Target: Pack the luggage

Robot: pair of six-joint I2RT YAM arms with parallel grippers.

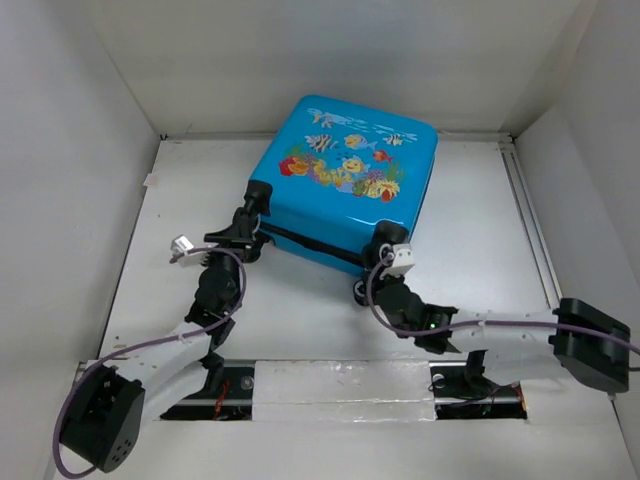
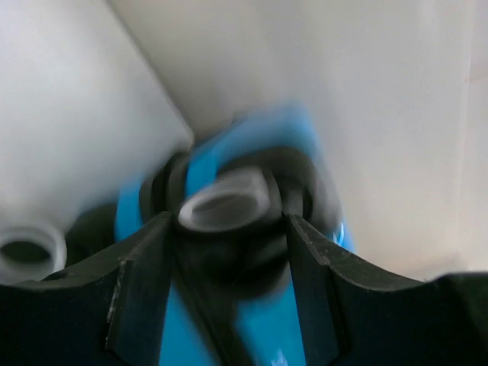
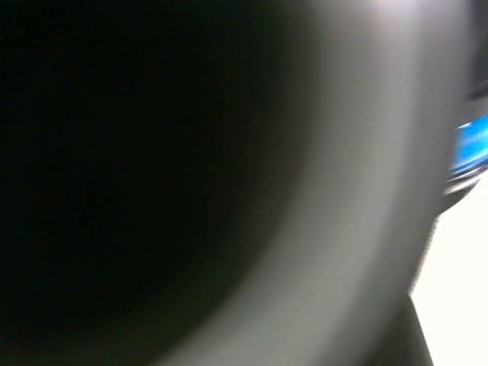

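Close up from the left wrist: two black fingers (image 2: 141,286) of the left gripper (image 2: 229,229), set partly apart and closing on either side of a black caster wheel (image 2: 229,252) with a pale grey hub (image 2: 225,202). Wheel filling the whole gap, seemingly close to both inner faces, though smeared by blur. Behind it, the bright-blue shell of the luggage (image 2: 293,145). Off to the lower left, a second pale ring (image 2: 27,250), too blurred to name.

None of that visible from overhead. There, only the left gripper (image 1: 250,215) pushed up to the wheel at the near-left corner of the case, its fingers lost among the black parts.

From the right wrist, almost nothing: a dark, blurred mass across the lens and a sliver of blue at the right edge. Right fingers closed; cannot tell whether anything is held. Placed only by the overhead view: right gripper (image 1: 390,250) at the near-right corner of the case, just beside another wheel (image 1: 360,291).

Seen whole only from overhead: luggage (image 1: 340,180) closed, lying flat with the fish-and-coral face up, turned at an angle, at the back middle of the white table (image 1: 480,220). Wheels toward the arms, far corner close to the back wall (image 1: 350,60).
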